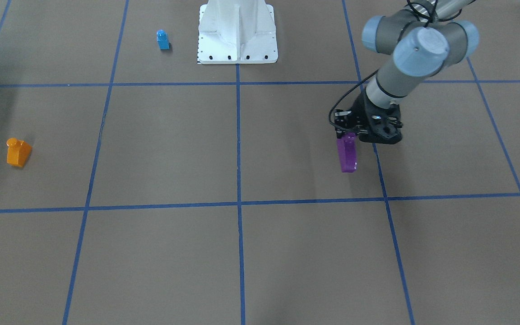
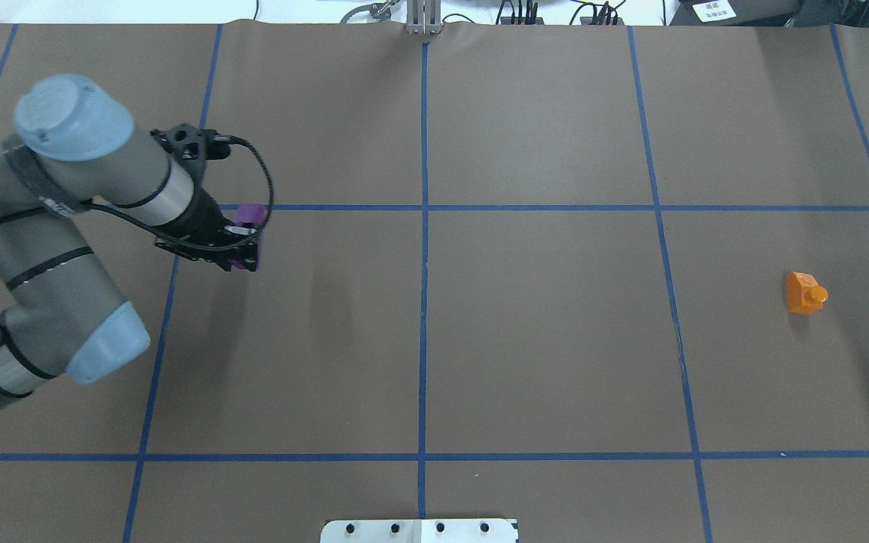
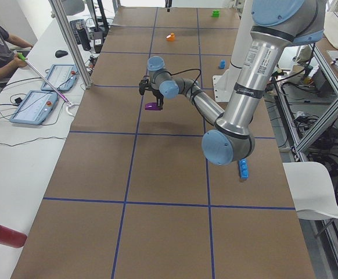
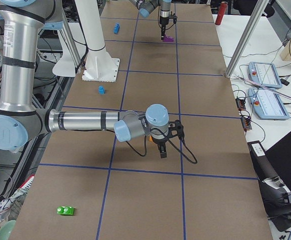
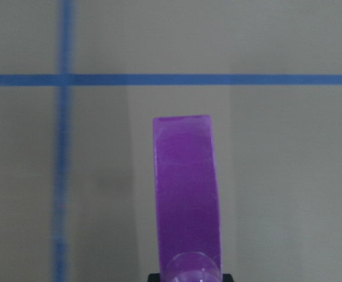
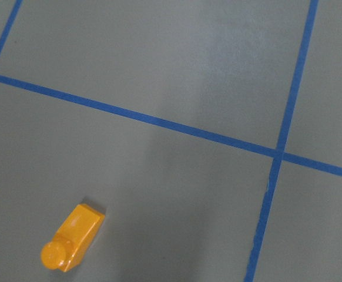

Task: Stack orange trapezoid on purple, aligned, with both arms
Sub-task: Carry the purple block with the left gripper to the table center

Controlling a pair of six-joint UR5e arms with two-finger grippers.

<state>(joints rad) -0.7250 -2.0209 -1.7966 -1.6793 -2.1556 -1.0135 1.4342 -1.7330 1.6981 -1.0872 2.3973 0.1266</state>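
The purple block hangs from my left gripper, which is shut on it close over the table near a blue tape crossing. The overhead view shows the left gripper with purple showing on both sides of it. The left wrist view shows the purple block stretching away from the camera, its stud nearest. The orange trapezoid lies alone far to the right, also in the right wrist view. My right gripper shows only in the exterior right view and at the top edge of the exterior left view; I cannot tell whether it is open or shut.
A small blue single-stud block stands near the white robot base. A long blue brick lies beside the left arm's base. A green brick lies at the table's right end. An operator sits at the side table.
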